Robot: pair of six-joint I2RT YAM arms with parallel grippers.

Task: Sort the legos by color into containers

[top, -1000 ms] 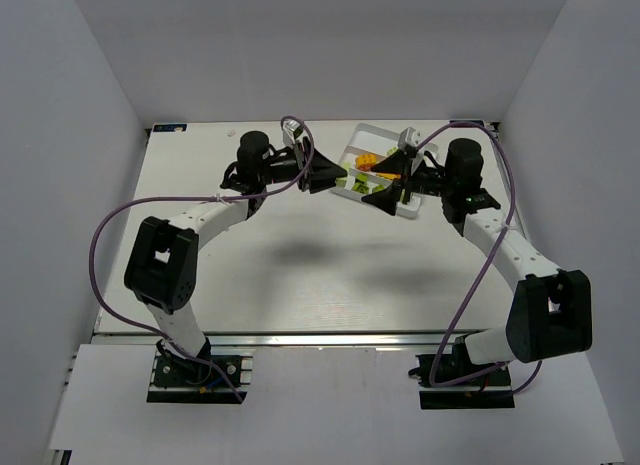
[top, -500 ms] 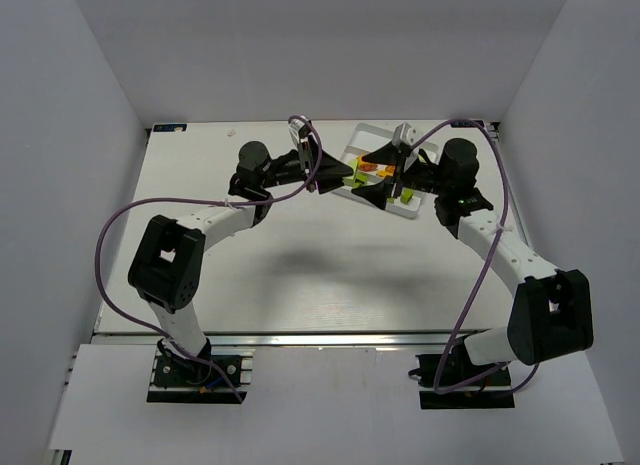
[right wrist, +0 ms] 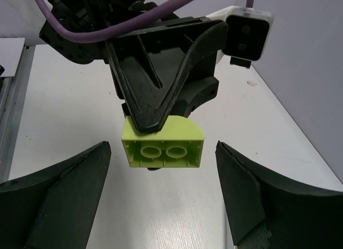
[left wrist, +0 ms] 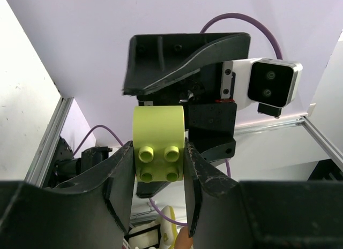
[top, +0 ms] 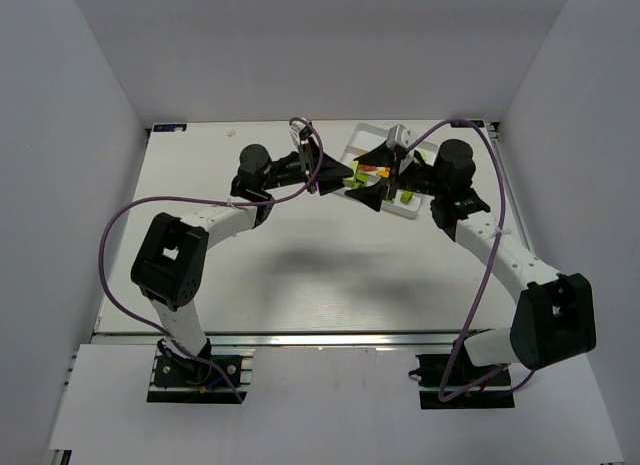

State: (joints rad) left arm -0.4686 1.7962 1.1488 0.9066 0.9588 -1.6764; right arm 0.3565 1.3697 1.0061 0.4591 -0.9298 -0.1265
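Note:
My left gripper (top: 345,178) is shut on a lime-green lego (left wrist: 158,126) and holds it in the air, just left of the white tray (top: 409,212). My right gripper (top: 372,181) faces it, open, with its fingers (right wrist: 53,198) wide on either side of that lego (right wrist: 163,143) and not touching it. In the left wrist view the lego sits between my left fingers (left wrist: 120,174), studs toward the camera. Orange legos (top: 375,170) and lime legos (top: 405,197) lie in the tray, partly hidden by the right gripper.
The tray stands at the back right of the white table (top: 300,275). White walls close in the back and both sides. Purple cables (top: 110,235) loop off both arms.
Both grippers have moved toward each other. The left one carried the lime lego to the right, and the right one came left off the tray and now brackets it.

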